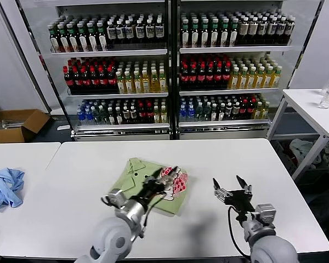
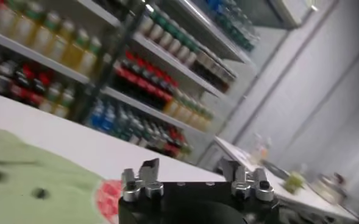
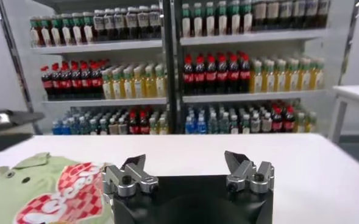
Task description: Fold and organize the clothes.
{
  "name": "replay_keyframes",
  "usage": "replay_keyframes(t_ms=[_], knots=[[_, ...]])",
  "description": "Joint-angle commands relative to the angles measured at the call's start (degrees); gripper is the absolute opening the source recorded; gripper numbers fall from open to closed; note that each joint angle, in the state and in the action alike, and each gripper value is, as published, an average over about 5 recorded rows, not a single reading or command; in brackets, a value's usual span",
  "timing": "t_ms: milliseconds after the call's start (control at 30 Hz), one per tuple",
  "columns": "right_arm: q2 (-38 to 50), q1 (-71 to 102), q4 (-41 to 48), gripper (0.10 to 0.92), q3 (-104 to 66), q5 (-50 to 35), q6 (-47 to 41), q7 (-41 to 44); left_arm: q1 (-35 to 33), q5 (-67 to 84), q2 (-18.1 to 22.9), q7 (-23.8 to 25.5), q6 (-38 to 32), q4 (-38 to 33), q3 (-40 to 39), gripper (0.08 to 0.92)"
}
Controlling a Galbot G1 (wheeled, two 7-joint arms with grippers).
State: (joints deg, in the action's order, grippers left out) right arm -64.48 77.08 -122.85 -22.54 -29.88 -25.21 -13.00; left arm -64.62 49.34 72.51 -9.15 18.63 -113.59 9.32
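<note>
The left gripper (image 1: pixel 165 176) and right gripper (image 1: pixel 231 183) both reach forward, side by side, jaws spread apart.

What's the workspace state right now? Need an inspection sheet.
Surface: white table, shirt and grippers over it.
Job's things: green polo shirt folded, checkered print up.
Clutter: light blue cloth on the neighbouring table.
Grippers: left gripper open over the shirt's print; right gripper open, holding nothing, beside the shirt.
Cables: black cable along the right arm.
Surroundings: drinks fridge, cardboard box, side table.
</note>
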Motion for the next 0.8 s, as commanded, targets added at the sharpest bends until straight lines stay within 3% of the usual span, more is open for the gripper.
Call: replay_keyframes(t_ms=[33, 167, 433, 800], knots=[[-6.5, -12.8, 13.5, 0.823, 15.1, -7.0, -2.3, -3.4, -8.4, -10.6, -5.4, -4.1, -5.9, -0.6, 16.0, 0.718], [-10.5, -17.1, 19.2, 0.823, 18.8, -7.5, -2.3, -5.3, -10.0, -11.4, -5.8, -4.0, -6.1, 0.1, 17.8, 0.805], [-15.3, -22.5, 27.9, 0.818, 18.4, -8.6, -2.8, -7.0, -10.6, -11.2, -5.4, -3.8, -6.2, 1.1, 18.3, 0.823], [-14.2, -24.7, 30.0, 0.559, 18.4, -8.5, -4.9, -7.0, -11.0, -11.0, -5.1, -3.8, -6.1, 0.8, 18.0, 0.822]])
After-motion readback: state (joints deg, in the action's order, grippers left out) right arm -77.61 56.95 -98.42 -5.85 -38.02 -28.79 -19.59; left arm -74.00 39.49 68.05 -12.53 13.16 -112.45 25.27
